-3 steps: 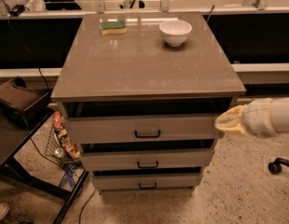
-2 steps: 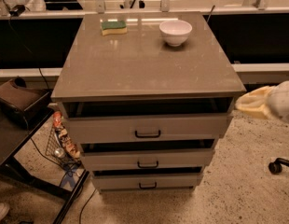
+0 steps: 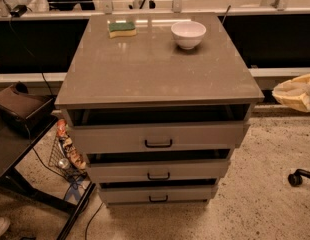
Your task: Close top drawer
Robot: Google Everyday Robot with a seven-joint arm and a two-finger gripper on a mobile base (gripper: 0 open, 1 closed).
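Gripper: the gripper (image 3: 293, 92) sits at the far right, level with the cabinet's front corner and well apart from it, touching nothing I can see.
Gripper state: it is shut. Only a pale cream, rumpled mass shows, and the picture's right edge cuts it off.
Arm: the rest is out of frame, beyond that edge.
Top drawer: the top drawer (image 3: 120, 136) is right under the cabinet top (image 3: 155, 69), pulled out a little, with its front standing forward of the carcass.
Drawer gap: a dark band runs above the front panel, and the inside is too black to read.
Handle: a small black bar handle (image 3: 158, 144) sits dead centre on the front, with nothing on it.
Middle drawer: the middle drawer (image 3: 120, 171) also stands a touch proud, with a dark slit above it.
Bottom drawer: the bottom drawer (image 3: 120, 195) has a shorter front and is stepped back under the others.
On top: a white bowl (image 3: 188, 34) stands upright back right, and a green-and-yellow sponge (image 3: 122, 29) lies back left, well apart from it.
Left side: a wire basket (image 3: 65, 156) with something colourful in it is tucked against the cabinet, but what it holds is hard to make out.
Further left: a dark side table (image 3: 10, 151), cropped by the frame, has a brown lump (image 3: 20, 108) on it that I can't identify.
Lower right: a black caster wheel (image 3: 295, 179) rests on the speckled floor (image 3: 265, 204), and whatever it belongs to is cut off.
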